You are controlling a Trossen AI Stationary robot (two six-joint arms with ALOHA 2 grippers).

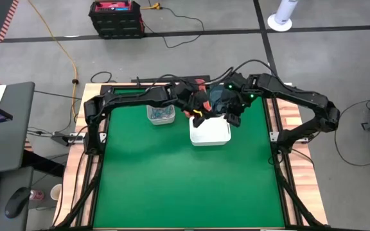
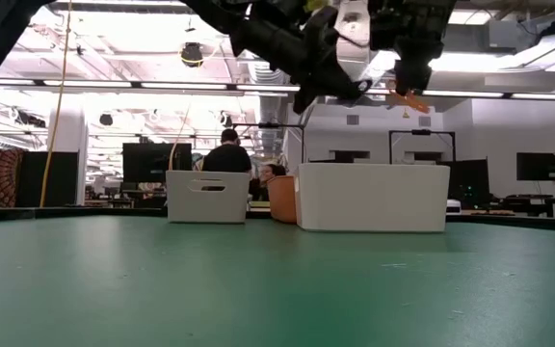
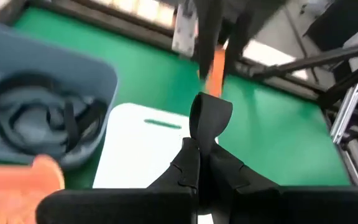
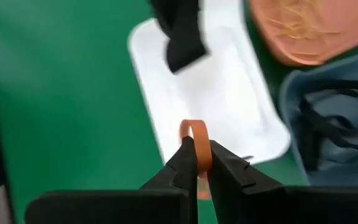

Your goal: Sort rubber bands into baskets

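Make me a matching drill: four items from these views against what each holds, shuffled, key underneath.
Items
1. slate-blue basket
2. coral basket
3. right gripper
4. left gripper

Holds
A. an orange band
B. a black band
C. a tangle of black bands
D. yellow-orange bands

Pairs: 1-C, 2-D, 3-A, 4-B

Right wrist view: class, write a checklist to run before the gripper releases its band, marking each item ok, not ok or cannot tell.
1. Right gripper shut on orange band: ok.
2. Coral basket beneath that band: not ok; the white basket seems nearer.
3. Coral basket holds like-coloured bands: ok.
4. Left gripper clear of the path: not ok; it hangs close by, shut on a black band.
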